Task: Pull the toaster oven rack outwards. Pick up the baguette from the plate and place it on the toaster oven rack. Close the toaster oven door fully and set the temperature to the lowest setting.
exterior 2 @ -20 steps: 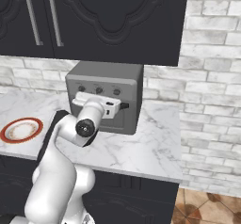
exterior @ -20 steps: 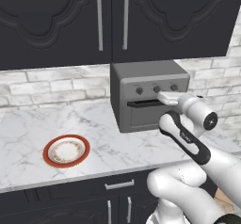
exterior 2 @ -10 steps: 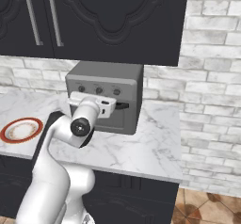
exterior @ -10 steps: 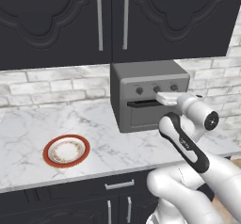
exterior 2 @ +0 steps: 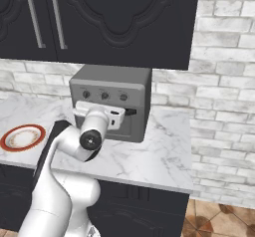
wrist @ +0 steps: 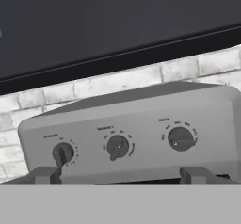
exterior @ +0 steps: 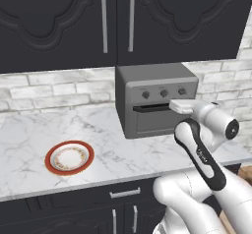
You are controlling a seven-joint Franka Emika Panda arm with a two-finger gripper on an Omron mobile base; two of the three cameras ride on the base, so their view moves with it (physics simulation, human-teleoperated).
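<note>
From the left base view we see the toaster oven (exterior: 156, 99) on the marble worktop (exterior: 108, 139), its door (exterior: 152, 120) shut, the end effector (exterior: 173, 105) at the door's upper edge. The plate (exterior: 69, 157) lies well apart, left.

From the right base view, the end effector (exterior 2: 119, 116) meets the oven front.

In the hand view, three knobs (wrist: 117, 146) sit above widely parted fingertips (wrist: 47, 175); the end effector is open.

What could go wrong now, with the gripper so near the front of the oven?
The gripper sits by the door handle, just under the three knobs; a small slip could bump the handle or turn the wrong knob. The plate holds no bread, so the bread's place is unconfirmed.
</note>
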